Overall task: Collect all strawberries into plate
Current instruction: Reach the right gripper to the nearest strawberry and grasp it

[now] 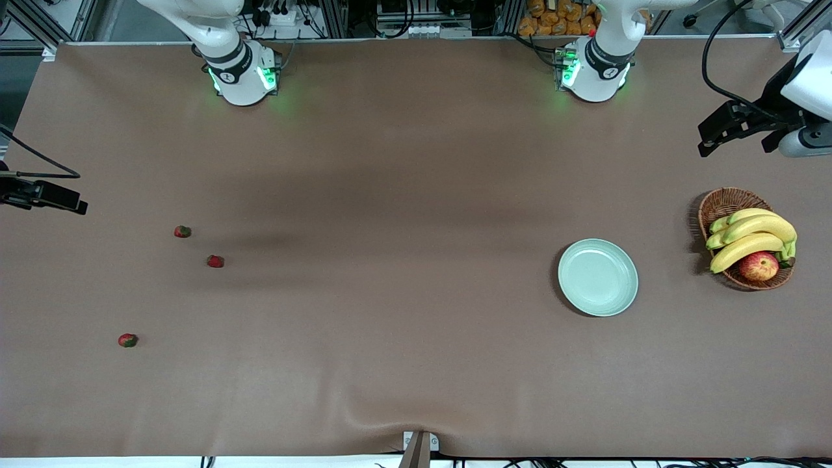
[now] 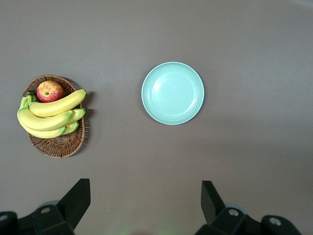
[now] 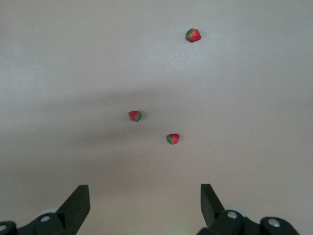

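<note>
From the front we see three strawberries (image 1: 182, 231) (image 1: 215, 261) (image 1: 128, 340) at the right arm's end and the empty plate (image 1: 598, 277) beside the basket (image 1: 721, 205) — the front and wrist views show the left gripper (image 2: 145, 205) and right gripper (image 3: 145, 205), both with fingers apart and holding nothing.

Brown wicker basket (image 1: 717, 207) at left arm's end of table (image 1: 403, 195), oval, shallow. Bunch of yellow bananas (image 1: 751, 238) lies across it, greenish at the stem ends, tips sticking out over basket rim. Red-yellow apple (image 1: 758, 266) in same basket, touching bananas, on the side nearer front camera. Table covered in plain brown sheet, slight wrinkle at its edge nearest front camera. Small metal bracket (image 1: 419, 447) at that edge, mid-table. Orange-yellow items (image 1: 558, 18) piled off the table past left arm's base, too small to identify.
</note>
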Controlling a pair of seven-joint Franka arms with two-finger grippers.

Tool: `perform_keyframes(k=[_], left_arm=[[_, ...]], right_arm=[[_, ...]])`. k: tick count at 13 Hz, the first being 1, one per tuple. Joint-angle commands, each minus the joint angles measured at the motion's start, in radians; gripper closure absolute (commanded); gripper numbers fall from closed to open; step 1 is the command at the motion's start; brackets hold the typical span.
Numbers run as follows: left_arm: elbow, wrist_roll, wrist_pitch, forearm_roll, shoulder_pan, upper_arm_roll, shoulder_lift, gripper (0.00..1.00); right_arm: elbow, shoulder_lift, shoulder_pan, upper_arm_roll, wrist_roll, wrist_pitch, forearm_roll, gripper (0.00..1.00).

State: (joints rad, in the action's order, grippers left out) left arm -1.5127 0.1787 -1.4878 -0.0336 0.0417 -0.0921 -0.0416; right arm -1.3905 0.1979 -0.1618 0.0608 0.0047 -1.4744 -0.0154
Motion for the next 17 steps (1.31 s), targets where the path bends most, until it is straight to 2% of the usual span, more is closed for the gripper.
perform_keyframes(k=[1, 6, 10, 14, 17], left_arm=[[-0.006, -0.015, 0.011, 0.021, 0.012, 0.017, -0.017, 0.0], [-0.01, -0.015, 0.014, 0.021, 0.012, 0.017, -0.02, 0.0], [-0.017, -0.001, 0.029, 0.021, 0.014, 0.014, -0.032, 0.0], [-0.018, 0.001, -0.043, 0.023, 0.029, 0.023, 0.028, 0.0], [-0.023, 0.001, -0.072, 0.024, 0.033, 0.022, 0.049, 0.0]], right_arm=[[-0.007, -0.008, -0.002, 0.004, -0.005, -0.003, 0.005, 0.0], [-0.01, 0.012, -0.002, 0.002, -0.005, -0.027, 0.002, 0.0], [-0.07, 0.135, -0.018, -0.001, -0.018, -0.245, -0.001, 0.0], [-0.09, 0.314, -0.097, -0.002, -0.025, -0.516, -0.005, 0.0], [-0.088, 0.394, -0.13, -0.004, -0.169, -0.663, -0.005, 0.0]])
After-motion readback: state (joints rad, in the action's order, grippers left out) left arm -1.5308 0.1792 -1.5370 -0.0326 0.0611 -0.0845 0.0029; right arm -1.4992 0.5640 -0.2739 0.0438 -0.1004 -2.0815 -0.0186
